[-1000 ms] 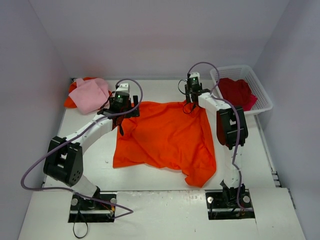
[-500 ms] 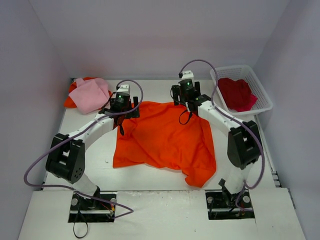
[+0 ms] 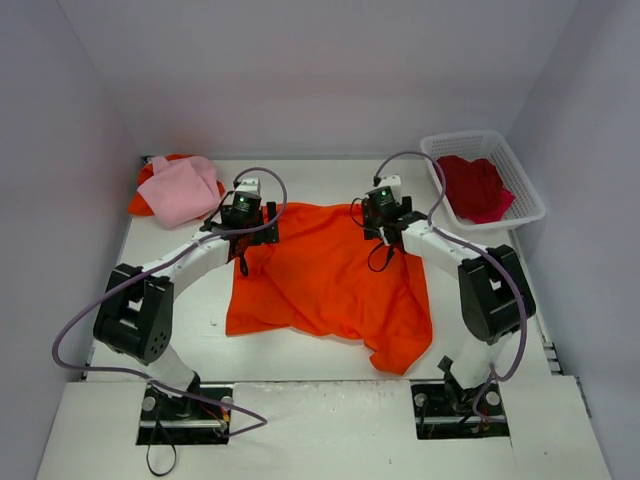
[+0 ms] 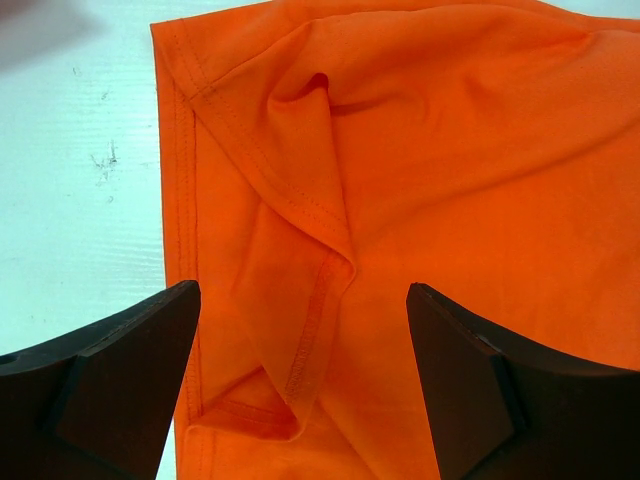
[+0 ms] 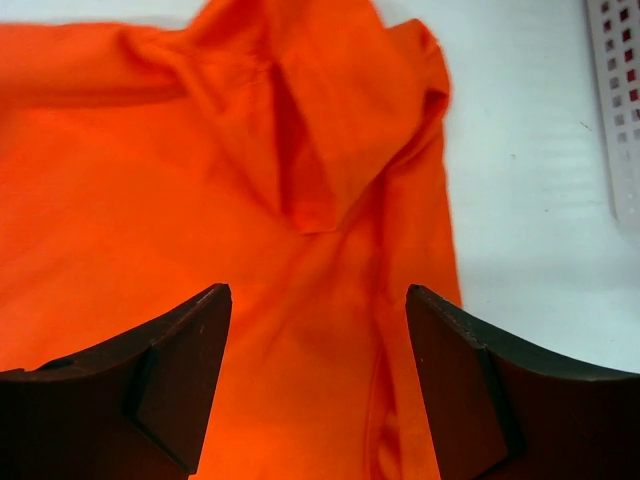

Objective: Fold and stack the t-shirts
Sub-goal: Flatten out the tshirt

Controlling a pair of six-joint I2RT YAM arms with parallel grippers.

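Observation:
A bright orange t-shirt (image 3: 330,285) (image 4: 470,150) (image 5: 140,200) lies spread flat mid-table, with a hemmed fold near its far-left corner and a folded flap at its far-right corner. My left gripper (image 3: 244,245) (image 4: 303,300) hovers open over the far-left corner, holding nothing. Over the far-right part my right gripper (image 3: 385,248) (image 5: 317,295) is open too, cloth showing between its fingers but not pinched. A pale pink t-shirt (image 3: 180,190) lies at the far left on another orange cloth (image 3: 143,200). A crimson t-shirt (image 3: 472,187) sits in the basket.
The white lattice basket (image 3: 528,205) (image 5: 620,100) stands at the far right, close to the right arm. Bare white table (image 3: 180,300) (image 4: 80,180) (image 5: 530,150) shows left and right of the orange shirt. Grey walls close in the back and sides.
The right gripper has come away from the shirt's far-right corner, moved nearer, and now stands open over the cloth. The left gripper has hardly moved.

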